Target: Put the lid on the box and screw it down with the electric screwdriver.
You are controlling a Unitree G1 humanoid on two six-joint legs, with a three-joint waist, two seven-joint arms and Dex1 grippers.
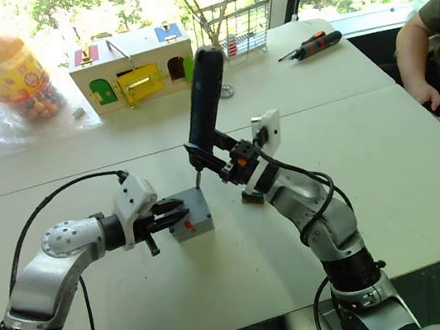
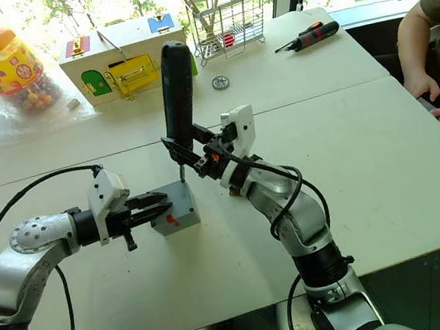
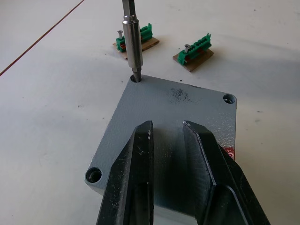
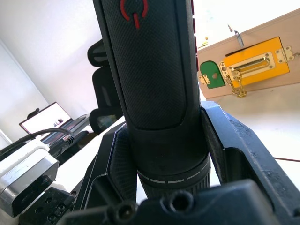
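Screwing in hand: lid is pinned on box by near-closed left claw; driver, clamped in right claw, is seated in a corner hole. Steady downward pressure is needed next.

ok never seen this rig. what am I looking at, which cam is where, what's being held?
A two-armed humanoid robot at a white table. The two wide pictures come from its head camera; the close-ups from a camera on each wrist. The right gripper is shut on the electric screwdriver, held upright, its bit in a corner screw hole of the lid, which sits on the box. The left gripper rests on the lid, fingers slightly apart. Farther back: a toy house, a hand screwdriver. A person's arm shows on the right.
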